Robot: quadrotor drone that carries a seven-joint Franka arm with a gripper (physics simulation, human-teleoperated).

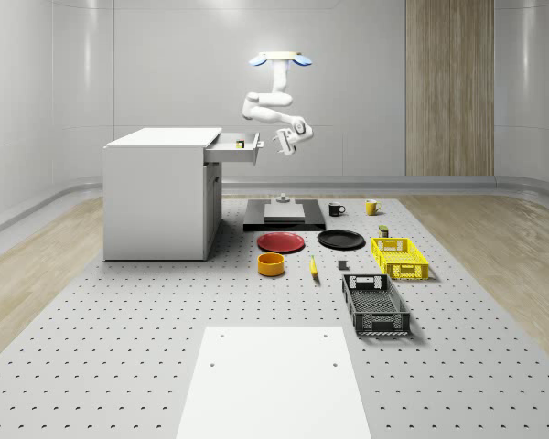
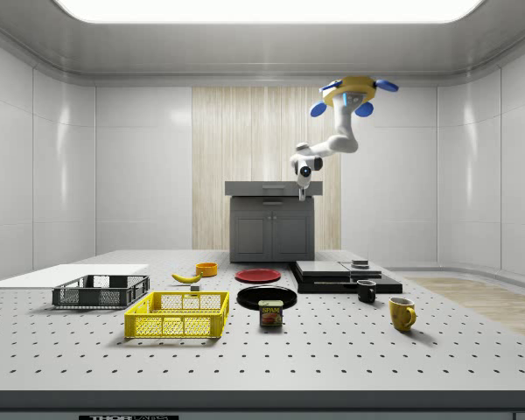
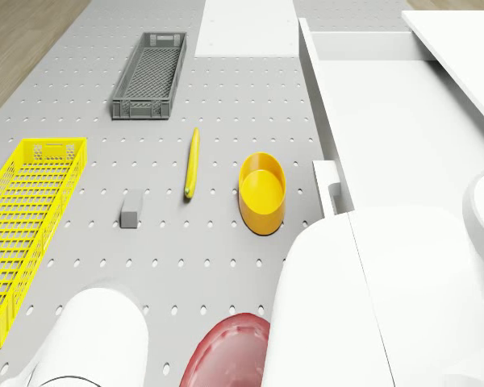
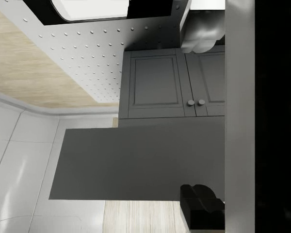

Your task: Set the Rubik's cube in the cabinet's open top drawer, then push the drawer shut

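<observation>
The white cabinet (image 1: 160,197) stands at the whole-scene view's left with its top drawer (image 1: 235,152) pulled out. A small yellowish cube (image 1: 241,143) lies inside the drawer. The drone (image 1: 279,60) hovers high above the dark platform (image 1: 284,218), to the right of the cabinet. Its arm bends down so that the gripper (image 1: 285,143) hangs just off the drawer's front, level with it. In the side view the gripper (image 2: 304,176) sits in front of the drawer face (image 2: 267,188). In the wrist view the gripper (image 4: 202,120) faces the drawer front (image 4: 136,160), fingers (image 4: 203,39) wide apart and holding nothing.
On the mat right of the cabinet lie a red plate (image 1: 281,241), a black plate (image 1: 340,240), a yellow bowl (image 1: 271,264), a banana (image 1: 313,266), a yellow crate (image 1: 399,257), a grey crate (image 1: 375,305) and two mugs (image 1: 336,208). A white board (image 1: 274,380) lies at the front.
</observation>
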